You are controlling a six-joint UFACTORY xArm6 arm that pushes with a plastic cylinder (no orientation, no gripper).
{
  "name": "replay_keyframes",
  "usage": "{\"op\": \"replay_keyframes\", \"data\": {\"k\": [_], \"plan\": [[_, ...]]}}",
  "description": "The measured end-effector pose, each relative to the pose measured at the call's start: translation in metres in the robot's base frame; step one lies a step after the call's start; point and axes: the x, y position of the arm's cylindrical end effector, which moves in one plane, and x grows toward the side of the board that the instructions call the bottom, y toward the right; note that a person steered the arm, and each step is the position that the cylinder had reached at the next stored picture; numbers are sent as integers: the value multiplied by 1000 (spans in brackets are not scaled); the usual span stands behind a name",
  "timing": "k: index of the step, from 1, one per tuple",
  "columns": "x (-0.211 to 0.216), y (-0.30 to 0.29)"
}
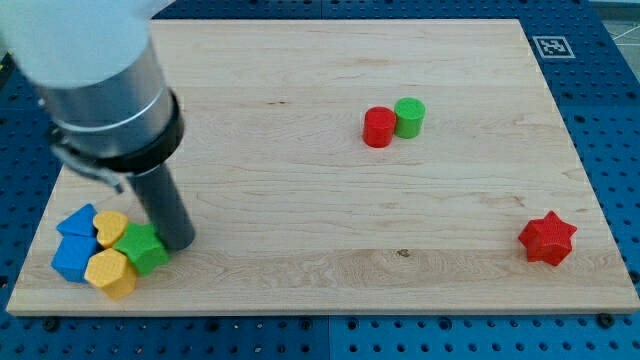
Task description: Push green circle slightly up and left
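Observation:
The green circle [409, 117] stands on the wooden board at the view's upper right of centre. A red circle [378, 127] touches it on its left. My tip [178, 241] is far from them at the view's lower left, right beside a green star-like block [143, 248] in a cluster of blocks.
The lower-left cluster also holds a yellow heart [110, 228], a yellow hexagon-like block [110, 273] and two blue blocks [73, 245]. A red star [547, 238] lies at the lower right. The board's edge [320, 308] runs along the bottom. The arm's grey body [95, 70] covers the upper left.

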Motion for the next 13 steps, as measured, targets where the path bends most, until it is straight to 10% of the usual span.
{"op": "replay_keyframes", "data": {"k": [4, 8, 10, 13], "plan": [[-6, 119], [-231, 287], [-179, 323], [-285, 386]]}}
